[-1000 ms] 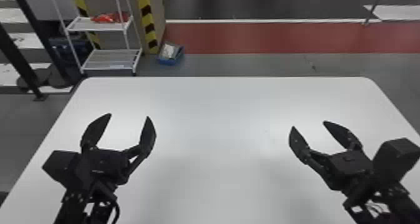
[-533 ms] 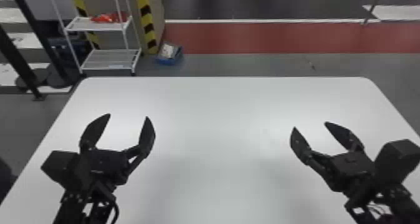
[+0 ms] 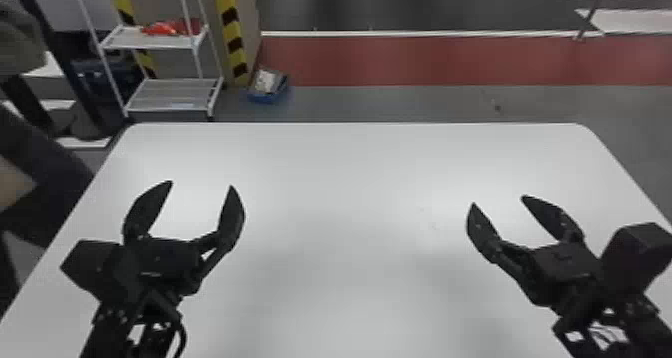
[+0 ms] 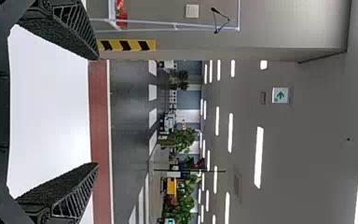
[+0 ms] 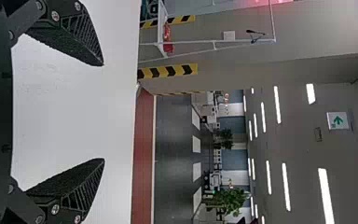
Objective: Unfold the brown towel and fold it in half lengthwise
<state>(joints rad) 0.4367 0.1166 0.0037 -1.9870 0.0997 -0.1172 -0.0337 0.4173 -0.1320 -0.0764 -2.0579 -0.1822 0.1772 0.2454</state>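
- The left claw (image 3: 201,184) stands wide, its two fingers well apart and pointing away from the robot. That spread probably leaves it ready to take cloth from either side of an edge.
- The right claw (image 3: 498,200) is wide too, angled a little inward toward the left claw's side. The two look like a matched pair, as if waiting to work on one cloth together.
- The white desk (image 3: 350,182) lies under both claws and runs on beyond their tips. The stretch between the claws seems the natural spot for unfolding, since each arm can reach it from its own side.
- Where the brown towel is, I cannot tell, so how it is folded stays unknown.
- Beyond the left claw, past the desk's far edge, a white rack (image 3: 170,94) stands on the floor, with a blue bin (image 3: 269,99) just beside it, toward the right claw's side. Neither seems part of the job.
- The work looks unstarted. The next move likely calls for the towel to lie between the claws, then a pinch at two corners; grabbing several layers at once could spoil the unfolding.
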